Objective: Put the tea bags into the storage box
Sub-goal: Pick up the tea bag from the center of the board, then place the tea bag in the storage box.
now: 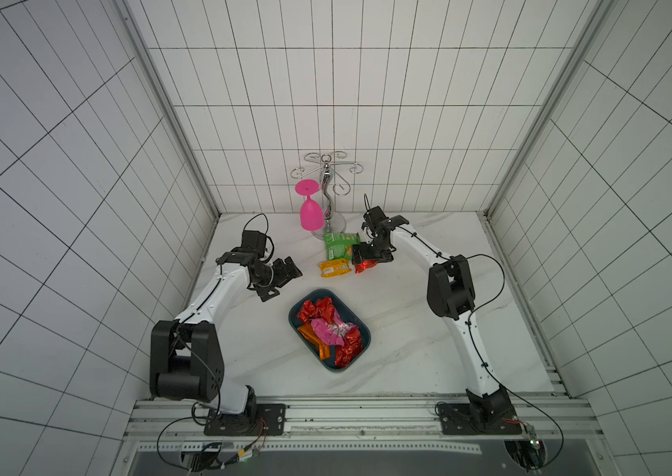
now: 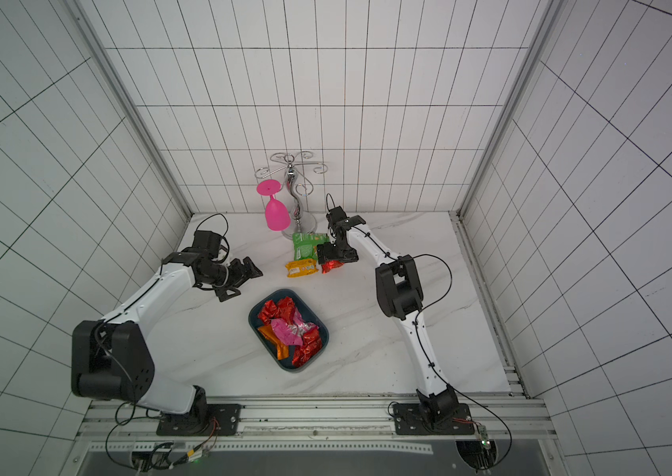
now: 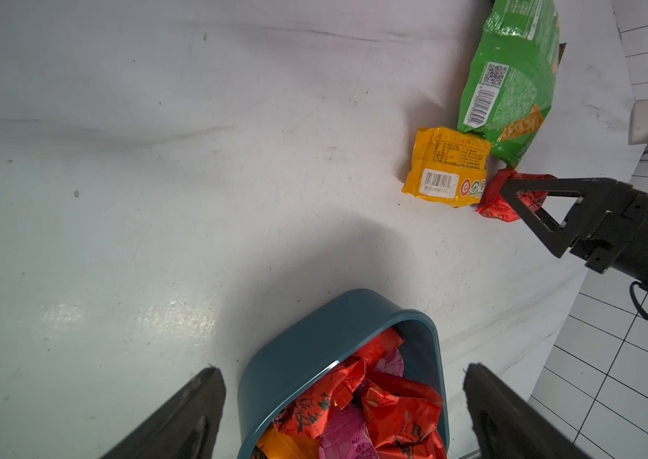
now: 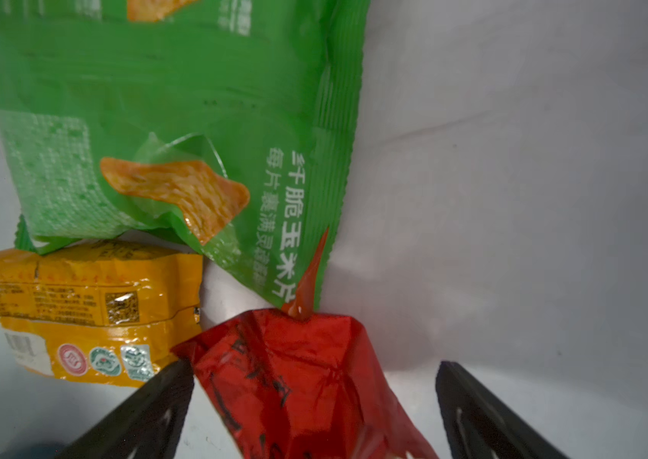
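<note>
The left end effector (image 1: 285,282) hovers above the worktop (image 1: 408,329) near the far left corner of the storage box (image 3: 306,349). Its jaws are spread wide with nothing gripped between them. The storage box sits in the middle of the worktop between the two arms, set at a slant. It holds a crumpled heap of tea bags (image 1: 328,329), mostly red foil with pink in the centre and orange along the left side.

Farther back, by the rear wall, a pink goblet (image 1: 310,214) hangs upside down from a chrome rack (image 1: 328,193). In front of the rack's foot lies a green snack packet (image 1: 340,246). A yellow sachet (image 1: 335,268) lies flat on the worktop with its far edge tucked under the packet's near edge. Just to the right of it a red sachet (image 1: 366,268) rests on the worktop, one corner touching the packet's corner.

The right end effector (image 4: 314,365) is lowered over this red sachet with its jaws wide apart, one on each side of it. The foil lies loose between them and is not pinched.
</note>
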